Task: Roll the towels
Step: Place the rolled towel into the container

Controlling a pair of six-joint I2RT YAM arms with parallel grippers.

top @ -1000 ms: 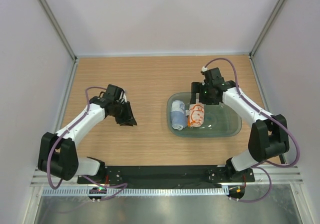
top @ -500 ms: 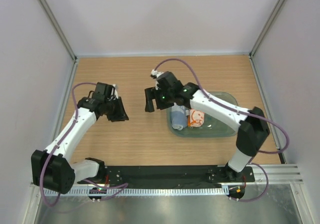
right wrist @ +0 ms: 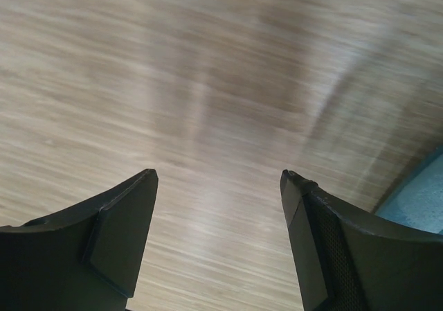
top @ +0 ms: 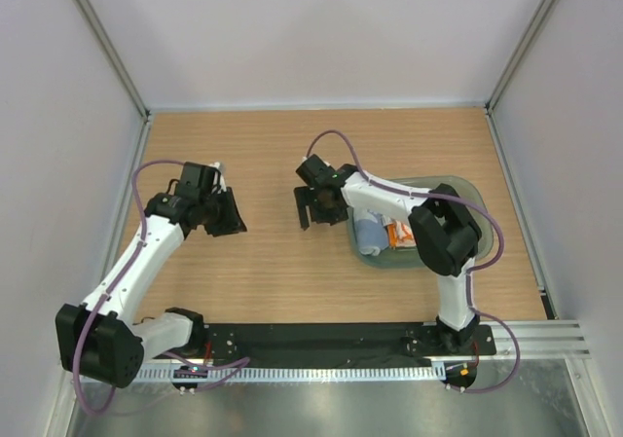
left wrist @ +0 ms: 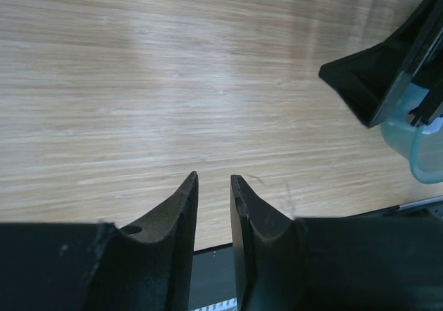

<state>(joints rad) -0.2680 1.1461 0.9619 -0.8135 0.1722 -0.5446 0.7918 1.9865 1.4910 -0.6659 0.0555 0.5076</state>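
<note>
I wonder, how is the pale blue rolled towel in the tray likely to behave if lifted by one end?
The pale blue towel looks like soft rolled cloth, so it would probably sag and may unroll. Pushed sideways it could roll, though the orange-patterned towel beside it and the wall of the tray would likely stop it.

Free: bare wooden tabletop (top: 273, 155) between my left gripper (top: 226, 215) and right gripper (top: 313, 209), and the far strip up to the white back wall (top: 311, 38). Blocked: translucent teal plastic tray (top: 458, 186) at right, my right arm (top: 389, 196) lying across it, pale grey-blue rolled towel (top: 368, 236) and orange-patterned white towel (top: 399, 233) filling its left end.
</note>
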